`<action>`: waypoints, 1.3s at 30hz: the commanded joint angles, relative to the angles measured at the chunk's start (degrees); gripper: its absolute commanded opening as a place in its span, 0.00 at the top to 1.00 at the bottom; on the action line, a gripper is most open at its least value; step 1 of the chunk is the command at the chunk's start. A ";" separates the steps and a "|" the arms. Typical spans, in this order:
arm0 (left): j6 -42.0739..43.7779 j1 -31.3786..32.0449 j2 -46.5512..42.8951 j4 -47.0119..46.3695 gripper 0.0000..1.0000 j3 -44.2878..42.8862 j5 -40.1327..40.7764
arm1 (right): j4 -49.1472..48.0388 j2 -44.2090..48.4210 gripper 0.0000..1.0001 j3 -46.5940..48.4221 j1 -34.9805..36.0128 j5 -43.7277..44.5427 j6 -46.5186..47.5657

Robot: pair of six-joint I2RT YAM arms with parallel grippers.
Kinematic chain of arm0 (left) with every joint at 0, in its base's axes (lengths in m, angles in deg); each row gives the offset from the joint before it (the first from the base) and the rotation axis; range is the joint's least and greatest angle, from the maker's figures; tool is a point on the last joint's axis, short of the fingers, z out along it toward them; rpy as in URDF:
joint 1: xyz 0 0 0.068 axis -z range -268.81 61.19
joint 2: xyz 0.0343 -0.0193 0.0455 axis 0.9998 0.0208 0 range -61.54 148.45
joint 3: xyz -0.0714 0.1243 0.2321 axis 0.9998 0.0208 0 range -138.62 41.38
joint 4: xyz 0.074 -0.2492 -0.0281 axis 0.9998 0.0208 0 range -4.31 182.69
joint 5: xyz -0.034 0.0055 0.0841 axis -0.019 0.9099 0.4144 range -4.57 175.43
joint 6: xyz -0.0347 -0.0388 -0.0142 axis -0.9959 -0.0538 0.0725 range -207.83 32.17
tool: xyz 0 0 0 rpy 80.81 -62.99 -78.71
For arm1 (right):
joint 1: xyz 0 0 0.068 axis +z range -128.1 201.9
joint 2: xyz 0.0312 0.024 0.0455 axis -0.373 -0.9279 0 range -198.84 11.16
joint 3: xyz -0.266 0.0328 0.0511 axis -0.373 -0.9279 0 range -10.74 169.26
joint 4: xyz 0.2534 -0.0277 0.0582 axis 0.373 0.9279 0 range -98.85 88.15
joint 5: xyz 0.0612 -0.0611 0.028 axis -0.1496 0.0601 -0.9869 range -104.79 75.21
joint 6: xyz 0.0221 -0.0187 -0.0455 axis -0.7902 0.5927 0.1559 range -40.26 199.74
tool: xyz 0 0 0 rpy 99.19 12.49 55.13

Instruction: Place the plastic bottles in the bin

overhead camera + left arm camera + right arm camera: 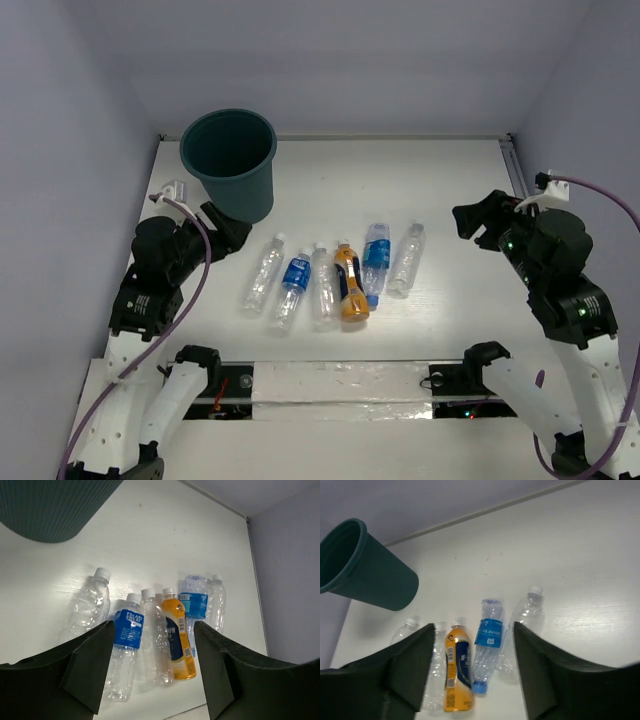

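Several plastic bottles lie side by side in mid-table: a clear one (263,272), a blue-labelled one (291,290), a clear one (322,285), an orange one (350,283), a second blue-labelled one (376,262) and a clear one (406,258). The dark teal bin (230,160) stands upright at the back left. My left gripper (232,232) is open and empty, beside the bin's base and left of the row. My right gripper (472,222) is open and empty, right of the row. In the left wrist view the orange bottle (177,640) shows between my open jaws.
Pale walls close in the white table on the left, back and right. A metal rail (516,165) runs along the right edge. The arm bases and a taped strip (330,385) sit at the near edge.
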 commanded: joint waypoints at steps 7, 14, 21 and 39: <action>1.80 -0.18 1.39 -0.61 0.66 2.85 -4.41 | 1.03 -2.39 1.00 -1.20 0.05 -2.84 -0.83; 3.29 1.48 7.19 0.62 1.00 5.50 1.20 | 1.03 -5.20 1.00 -3.66 0.05 -3.54 -0.74; 3.29 9.13 16.59 2.20 0.99 5.15 12.98 | -3.18 -6.88 1.00 -8.31 0.05 -7.93 -1.62; 8.74 11.42 39.53 -3.51 0.25 1.20 13.79 | -9.87 -12.93 0.19 -16.93 -4.60 -8.45 -1.01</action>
